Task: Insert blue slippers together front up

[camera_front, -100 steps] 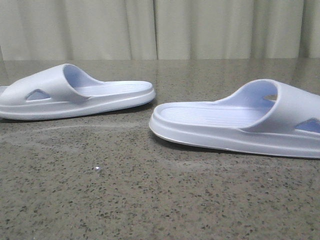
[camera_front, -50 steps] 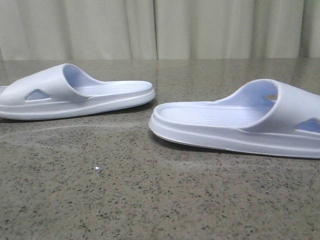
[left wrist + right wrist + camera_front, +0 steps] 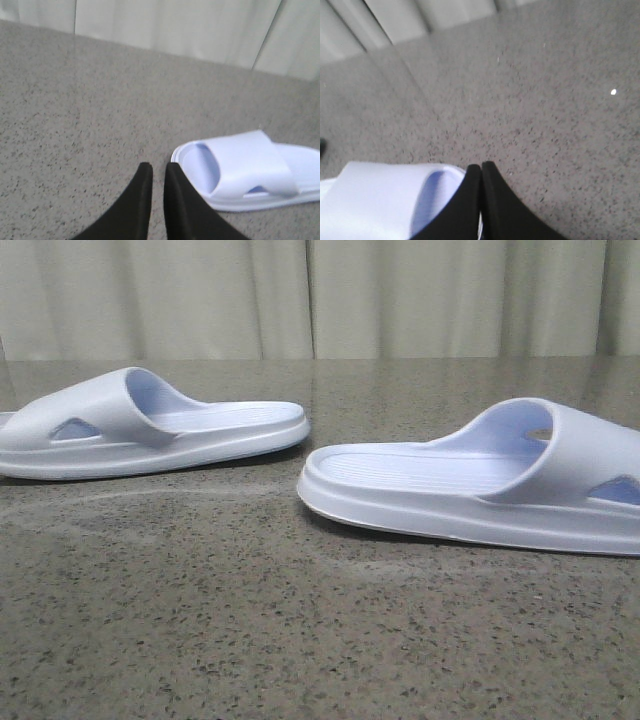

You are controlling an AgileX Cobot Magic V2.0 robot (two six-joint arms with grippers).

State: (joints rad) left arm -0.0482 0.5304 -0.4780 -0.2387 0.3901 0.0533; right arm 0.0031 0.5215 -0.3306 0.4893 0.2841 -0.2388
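Observation:
Two pale blue-white slide slippers lie flat on the speckled stone table, soles down. The left slipper has its strap at the far left. The right slipper has its strap at the right edge. No gripper shows in the front view. In the left wrist view my left gripper has black fingers almost together with nothing between them, just beside the strap end of a slipper. In the right wrist view my right gripper is shut, its fingers over the rim of a slipper.
Pale curtains hang behind the table's far edge. A small bright speck lies on the table in the right wrist view. A dark object shows at that view's edge.
The slippers stay where they were. A small bright glint on the table in front of them has gone. A tan patch now shows through the right slipper's strap opening.

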